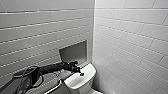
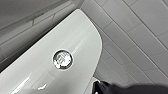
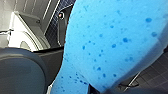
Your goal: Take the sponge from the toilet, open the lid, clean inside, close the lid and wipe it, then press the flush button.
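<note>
The toilet's white tank top [image 1: 86,75] stands in the corner of the tiled walls. In its middle sits the round, metal-ringed flush button [image 1: 81,74], which shows large in the left wrist view [image 2: 62,59]. My left arm reaches in from the left, and its left gripper [image 1: 76,69] hovers shut just beside and above the button. In the right wrist view the bright blue sponge [image 3: 112,42] sits close against the camera, held by my right gripper. The white toilet [image 3: 23,37] lies behind the sponge; I cannot tell how its lid stands.
White tiled walls meet in a corner right behind the tank. A recessed niche [image 1: 73,52] sits in the left wall above the arm. Dark floor tiles [image 3: 160,72] lie beneath the sponge. The robot's own dark body and cables [image 1: 27,77] occupy the lower left.
</note>
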Robot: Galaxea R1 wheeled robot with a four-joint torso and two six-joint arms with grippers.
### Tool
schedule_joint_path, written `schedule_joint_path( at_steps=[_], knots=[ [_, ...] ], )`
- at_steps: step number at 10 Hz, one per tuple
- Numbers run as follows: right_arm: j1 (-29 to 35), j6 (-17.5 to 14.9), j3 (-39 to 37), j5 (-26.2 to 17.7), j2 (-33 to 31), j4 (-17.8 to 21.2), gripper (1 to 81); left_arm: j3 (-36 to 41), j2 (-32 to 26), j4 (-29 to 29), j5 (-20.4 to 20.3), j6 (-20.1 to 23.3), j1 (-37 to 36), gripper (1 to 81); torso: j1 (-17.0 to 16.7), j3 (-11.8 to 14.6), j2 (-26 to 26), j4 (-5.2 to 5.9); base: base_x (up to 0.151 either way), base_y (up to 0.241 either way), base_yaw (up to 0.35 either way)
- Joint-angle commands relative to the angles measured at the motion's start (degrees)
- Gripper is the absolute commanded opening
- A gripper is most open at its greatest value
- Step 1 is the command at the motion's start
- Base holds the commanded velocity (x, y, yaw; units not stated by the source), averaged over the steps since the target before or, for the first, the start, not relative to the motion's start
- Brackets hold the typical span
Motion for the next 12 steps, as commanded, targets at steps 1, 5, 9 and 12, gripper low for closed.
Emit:
schedule_joint_path(
  at_steps=[1, 5, 9, 12],
  knots=[
    [1.6, 0.0, 1.8, -4.0, -1.2, 0.9, 1.0, -3.6, 2.5, -0.4, 2.3, -0.6, -10.9, 1.0, 0.0, -1.2, 0.0, 0.00, 0.000, 0.000, 0.000],
    [1.6, 0.0, 1.8, -4.0, -1.1, 0.9, 1.0, -9.1, 6.6, -0.3, 2.2, -0.6, -11.2, 1.0, 0.0, -5.0, 0.0, 0.00, 0.000, 0.000, 0.000],
    [1.6, 0.0, 1.8, -4.0, -1.0, 1.0, 1.0, -13.5, 8.1, -0.6, 1.3, -2.0, -11.3, 1.0, 0.1, -6.2, 0.1, 0.00, 0.000, 0.000, 0.000],
    [1.6, 0.1, 1.5, -4.0, -0.7, 1.5, 1.0, -14.9, 8.2, -0.4, -5.3, -5.2, -11.2, 1.0, 0.1, -6.4, 0.1, 0.00, 0.000, 0.000, 0.000]
  ],
)
